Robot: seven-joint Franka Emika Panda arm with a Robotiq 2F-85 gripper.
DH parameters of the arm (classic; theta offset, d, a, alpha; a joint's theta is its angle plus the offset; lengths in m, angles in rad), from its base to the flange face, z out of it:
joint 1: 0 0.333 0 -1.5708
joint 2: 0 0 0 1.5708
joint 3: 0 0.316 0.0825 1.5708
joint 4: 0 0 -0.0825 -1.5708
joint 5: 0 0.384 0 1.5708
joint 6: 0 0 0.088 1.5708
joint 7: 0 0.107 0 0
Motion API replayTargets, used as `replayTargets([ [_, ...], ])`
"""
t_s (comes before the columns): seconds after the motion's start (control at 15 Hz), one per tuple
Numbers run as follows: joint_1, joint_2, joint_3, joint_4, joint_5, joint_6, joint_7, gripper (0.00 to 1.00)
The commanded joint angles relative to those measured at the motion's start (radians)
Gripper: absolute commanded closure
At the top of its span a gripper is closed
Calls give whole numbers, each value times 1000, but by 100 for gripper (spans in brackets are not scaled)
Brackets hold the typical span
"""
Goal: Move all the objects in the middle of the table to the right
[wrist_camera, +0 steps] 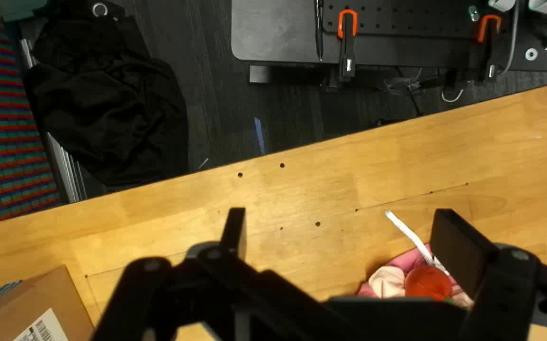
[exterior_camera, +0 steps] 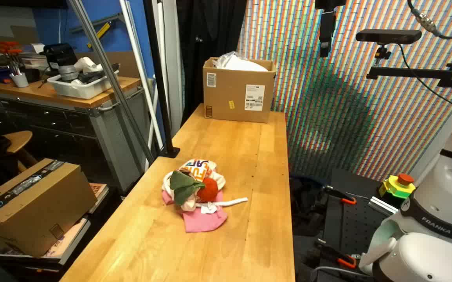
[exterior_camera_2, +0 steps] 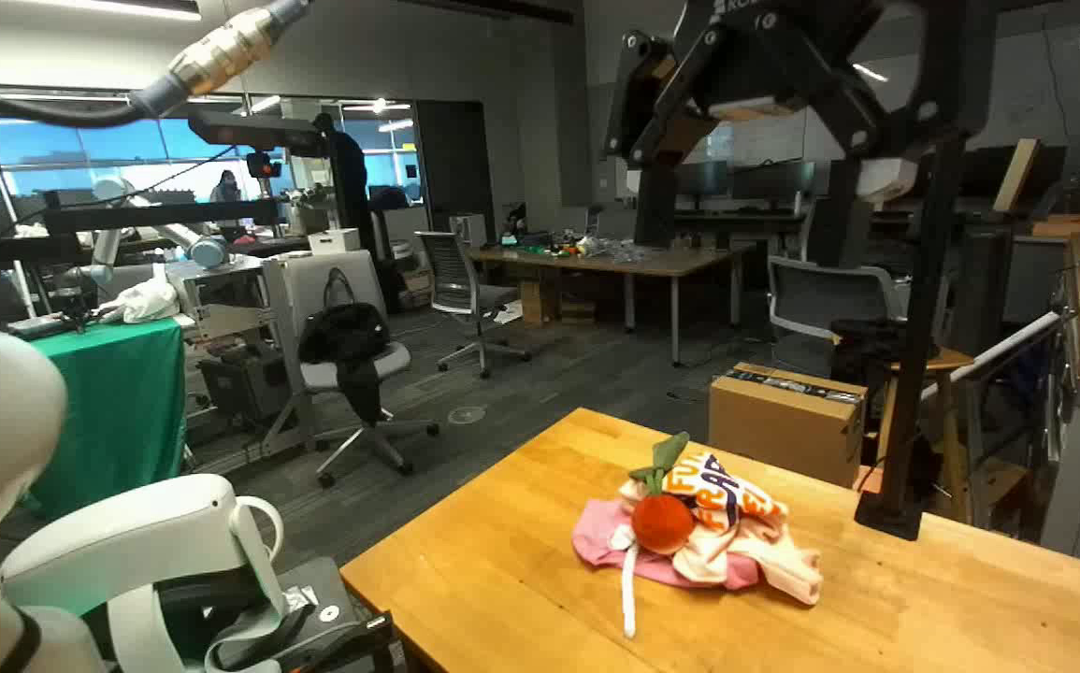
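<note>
A heap of objects lies on the light-wood table (exterior_camera: 229, 256). On top is the small red-and-green item (exterior_camera: 207, 190), a red ball with green leaves, resting on the cream cloth (exterior_camera_2: 727, 495) with its orange and purple lettering. Underneath spreads the pink cloth (exterior_camera: 204, 220). From the heap a thin white cord (exterior_camera_2: 629, 591) sticks out across the wood. My gripper (exterior_camera_2: 742, 220) hangs well above the tabletop, jaws wide apart with nothing between them. In the wrist view the red ball (wrist_camera: 428, 282) shows low beside one finger (wrist_camera: 462, 251); the gripper body hides part of the heap.
A brown cardboard box (exterior_camera: 235, 92) stands at one end of the table, its corner also in the wrist view. A black post (exterior_camera_2: 887, 514) is fixed at the table's edge near the heap. Along the opposite edge, past a gap, sits the robot's dark bench (wrist_camera: 278, 33) with clamps.
</note>
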Motion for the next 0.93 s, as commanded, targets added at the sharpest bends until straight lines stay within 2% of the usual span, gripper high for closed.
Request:
replayTargets([
  [0.0, -5, 2, 4, 6, 2, -3, -2, 0],
  [0.47, 5, 18, 21, 20, -6, 1, 6, 0],
  [0.87, 54, 88, 103, 42, 23, 84, 84, 0],
])
